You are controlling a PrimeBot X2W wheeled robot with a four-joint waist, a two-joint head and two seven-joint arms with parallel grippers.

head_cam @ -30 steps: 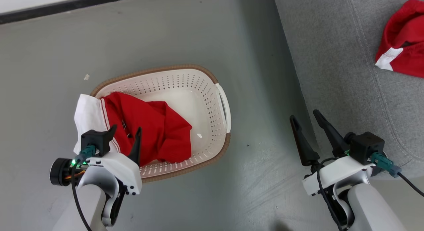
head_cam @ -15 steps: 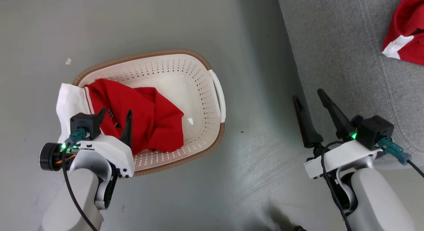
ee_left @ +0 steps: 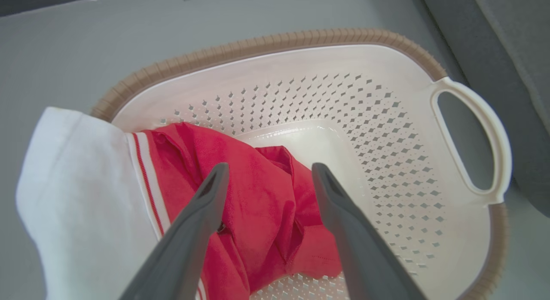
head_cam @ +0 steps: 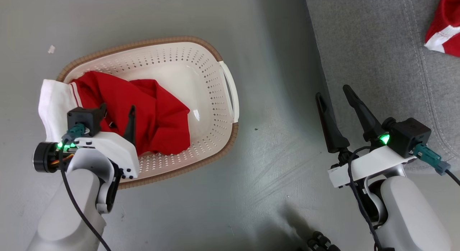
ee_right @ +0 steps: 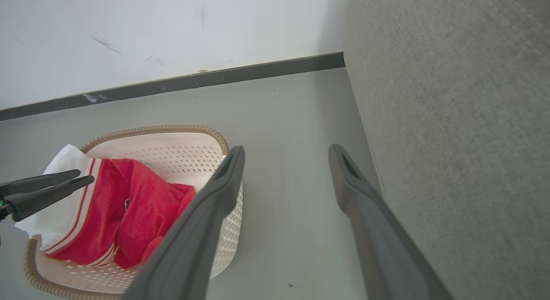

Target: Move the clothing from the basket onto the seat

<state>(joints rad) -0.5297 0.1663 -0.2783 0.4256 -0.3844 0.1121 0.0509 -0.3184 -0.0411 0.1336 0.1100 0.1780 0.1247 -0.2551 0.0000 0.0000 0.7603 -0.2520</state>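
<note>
The cream basket (head_cam: 161, 40) with a brown rim stands on the grey floor. In it lies a red garment (head_cam: 151, 110), and its white striped part (head_cam: 52, 103) drapes over the basket's left rim. My left gripper (head_cam: 118, 112) hangs open just above that garment; the left wrist view shows its fingertips astride the red cloth (ee_left: 258, 205), gripper (ee_left: 270, 167) holding nothing. Over bare floor beside the grey sofa (head_cam: 377, 46), my right gripper (head_cam: 332, 92) is open and empty. Another red garment (head_cam: 444, 31) with white trim lies on the sofa at the upper right.
A white wall with a dark baseboard (ee_right: 215, 78) runs behind the basket (ee_right: 172, 130). The sofa's side (ee_right: 451, 119) rises close to the right of my right gripper (ee_right: 288, 149). A small white scrap (head_cam: 51, 49) lies on the floor, with a dark wheeled part (head_cam: 320, 242) at the bottom edge.
The head camera has shifted, so basket and sofa sit higher in the picture, the basket also further left. My left gripper stays open over the red garment, and the right gripper stays open.
</note>
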